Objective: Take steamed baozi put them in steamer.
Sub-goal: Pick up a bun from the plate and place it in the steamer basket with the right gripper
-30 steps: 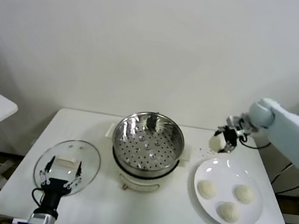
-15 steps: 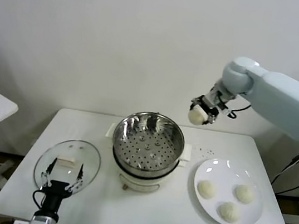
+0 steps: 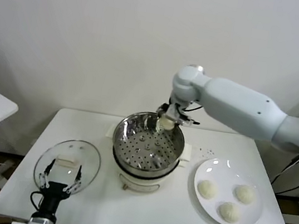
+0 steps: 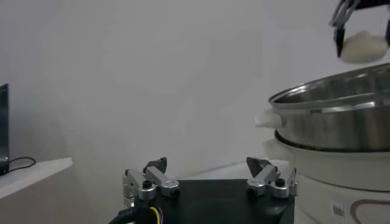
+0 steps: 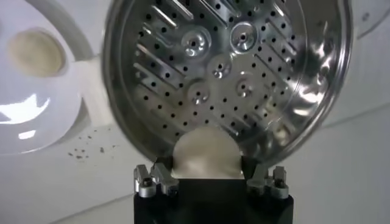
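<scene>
Over steamer (image 3: 147,144): right pincer (image 3: 166,121) grips 1 baozi (image 3: 165,123) | plate (image 3: 229,194): 3 | left pincer (image 3: 61,175) agape

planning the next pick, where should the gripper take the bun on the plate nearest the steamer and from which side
Grip that bun across its rounded sides at the widest part, coming straight down from above. It sits dome up on the flat white plate, apart from the other two buns, so fingers should fit either side; nothing overhangs it.

The round shiny silver metal steamer (image 3: 148,140) has little dark holes; small round buns (image 3: 206,188) are off-white.
</scene>
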`<act>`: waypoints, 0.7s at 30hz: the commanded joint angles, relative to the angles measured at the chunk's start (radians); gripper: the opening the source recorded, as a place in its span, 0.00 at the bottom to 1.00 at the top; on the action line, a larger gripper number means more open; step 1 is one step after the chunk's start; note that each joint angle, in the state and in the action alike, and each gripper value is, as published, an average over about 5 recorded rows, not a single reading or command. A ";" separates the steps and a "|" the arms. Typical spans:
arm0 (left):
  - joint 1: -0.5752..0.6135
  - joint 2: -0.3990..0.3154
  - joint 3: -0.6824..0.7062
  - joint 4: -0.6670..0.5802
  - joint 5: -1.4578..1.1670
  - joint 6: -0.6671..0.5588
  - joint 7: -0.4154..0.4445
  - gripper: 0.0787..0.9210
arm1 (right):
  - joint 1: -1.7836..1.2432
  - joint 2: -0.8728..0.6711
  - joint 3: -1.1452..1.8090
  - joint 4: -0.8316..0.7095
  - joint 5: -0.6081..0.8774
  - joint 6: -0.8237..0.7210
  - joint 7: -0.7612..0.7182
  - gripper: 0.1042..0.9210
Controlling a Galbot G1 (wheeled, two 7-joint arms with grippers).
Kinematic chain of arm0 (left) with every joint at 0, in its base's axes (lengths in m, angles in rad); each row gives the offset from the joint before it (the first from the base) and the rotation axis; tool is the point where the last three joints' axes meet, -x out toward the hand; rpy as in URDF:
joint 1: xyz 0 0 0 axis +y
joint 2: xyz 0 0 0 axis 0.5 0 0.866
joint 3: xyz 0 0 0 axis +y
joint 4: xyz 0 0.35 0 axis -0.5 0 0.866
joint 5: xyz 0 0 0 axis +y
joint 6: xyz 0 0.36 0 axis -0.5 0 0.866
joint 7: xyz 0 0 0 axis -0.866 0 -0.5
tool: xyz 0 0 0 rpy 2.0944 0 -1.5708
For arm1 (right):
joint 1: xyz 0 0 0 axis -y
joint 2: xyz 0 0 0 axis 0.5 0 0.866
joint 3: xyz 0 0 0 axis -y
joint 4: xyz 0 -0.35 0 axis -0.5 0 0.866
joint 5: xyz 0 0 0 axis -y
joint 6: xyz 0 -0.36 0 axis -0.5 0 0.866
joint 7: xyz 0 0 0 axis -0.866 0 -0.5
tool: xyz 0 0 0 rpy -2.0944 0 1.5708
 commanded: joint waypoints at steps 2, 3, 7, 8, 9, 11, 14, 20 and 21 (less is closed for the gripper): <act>0.004 -0.003 -0.002 0.005 -0.002 -0.003 0.006 0.88 | -0.099 0.125 0.021 -0.098 -0.113 0.041 0.000 0.75; 0.005 -0.005 -0.001 0.007 -0.003 -0.005 0.007 0.88 | -0.103 0.129 0.021 -0.106 -0.115 0.042 0.000 0.75; 0.010 -0.013 0.001 0.013 -0.007 -0.008 0.007 0.88 | -0.116 0.139 0.023 -0.134 -0.121 0.046 0.000 0.75; 0.011 -0.014 0.001 0.013 -0.008 -0.009 0.007 0.88 | -0.118 0.140 0.024 -0.139 -0.120 0.046 0.000 0.75; 0.012 -0.015 0.001 0.013 -0.008 -0.009 0.006 0.88 | -0.119 0.141 0.025 -0.144 -0.120 0.046 0.000 0.75; 0.014 -0.018 0.000 0.011 -0.011 -0.007 0.005 0.88 | -0.121 0.144 0.026 -0.153 -0.120 0.046 0.001 0.75; 0.016 -0.024 0.000 0.007 -0.015 -0.005 0.004 0.88 | -0.126 0.148 0.028 -0.167 -0.122 0.046 0.001 0.75; 0.021 -0.029 0.002 0.009 -0.017 -0.005 0.002 0.88 | -0.135 0.153 0.033 -0.188 -0.127 0.050 0.010 0.76; 0.021 -0.029 0.002 0.009 -0.017 -0.005 0.002 0.88 | -0.136 0.154 0.034 -0.191 -0.129 0.052 0.013 0.77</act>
